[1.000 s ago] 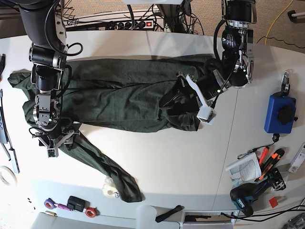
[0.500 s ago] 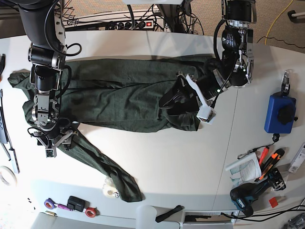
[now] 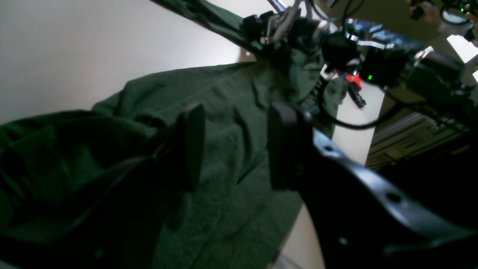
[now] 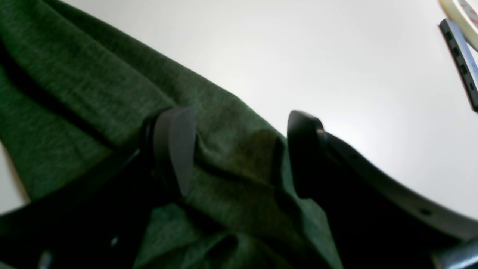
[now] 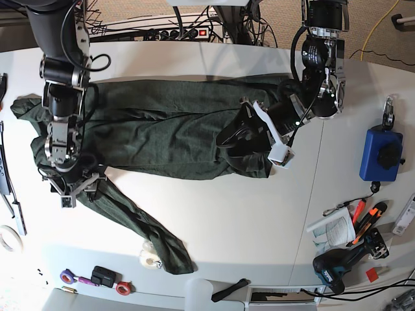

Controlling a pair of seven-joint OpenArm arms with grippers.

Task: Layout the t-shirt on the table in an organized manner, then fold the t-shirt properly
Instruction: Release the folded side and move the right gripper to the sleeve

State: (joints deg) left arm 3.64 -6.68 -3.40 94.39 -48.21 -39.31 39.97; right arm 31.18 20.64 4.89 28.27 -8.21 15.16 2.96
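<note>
Flat t-shirt (image 5: 162,133), white table (image 5: 259,214)

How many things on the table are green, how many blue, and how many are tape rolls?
Green: 1, the t-shirt
Blue: 1, the pouch
Tape rolls: 4, two white rolls, the purple roll and the red roll
Total: 6

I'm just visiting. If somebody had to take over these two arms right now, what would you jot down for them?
Left gripper: open, well above the t-shirt, holding nothing.
Right gripper: open, astride a fold of the sleeve.
The t-shirt lies lengthwise on the table, body roughly spread but rumpled, one sleeve trailing toward the front edge.
Done: rough spreading.
Left: straighten that sleeve, smooth it, then fold.
</note>
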